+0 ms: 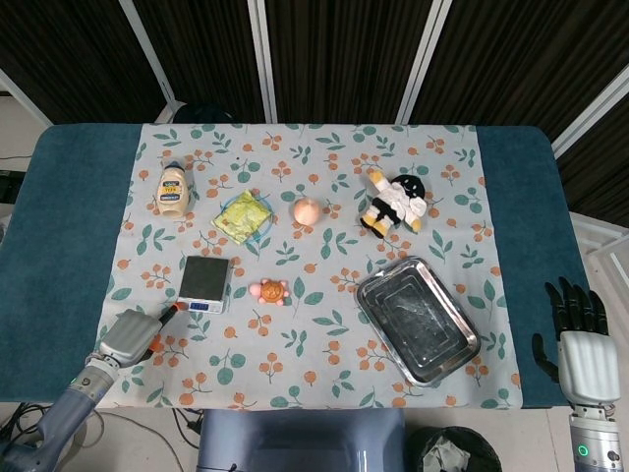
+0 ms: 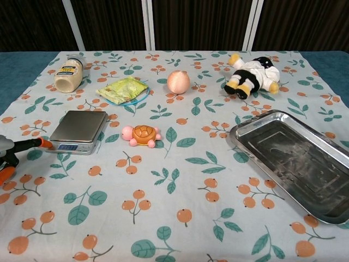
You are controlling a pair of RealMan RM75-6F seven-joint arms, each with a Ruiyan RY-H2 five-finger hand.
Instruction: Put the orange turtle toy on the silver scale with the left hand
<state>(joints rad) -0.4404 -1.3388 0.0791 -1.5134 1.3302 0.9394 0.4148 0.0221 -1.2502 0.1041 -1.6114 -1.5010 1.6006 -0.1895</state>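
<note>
Sitting just right of the silver scale [image 2: 78, 130], on the worktop, near but not touching: orange turtle toy [image 2: 141, 135], pink body, orange shell, small and rounded. Hovering at the front-left edge, left hand [image 1: 128, 337], one orange-tipped finger poking toward the scale, nothing held, rest of the fingers too hidden to tell. Risking bumping the scale while reaching over. Idling far right, right hand [image 1: 580, 346], fingers apart.
</note>
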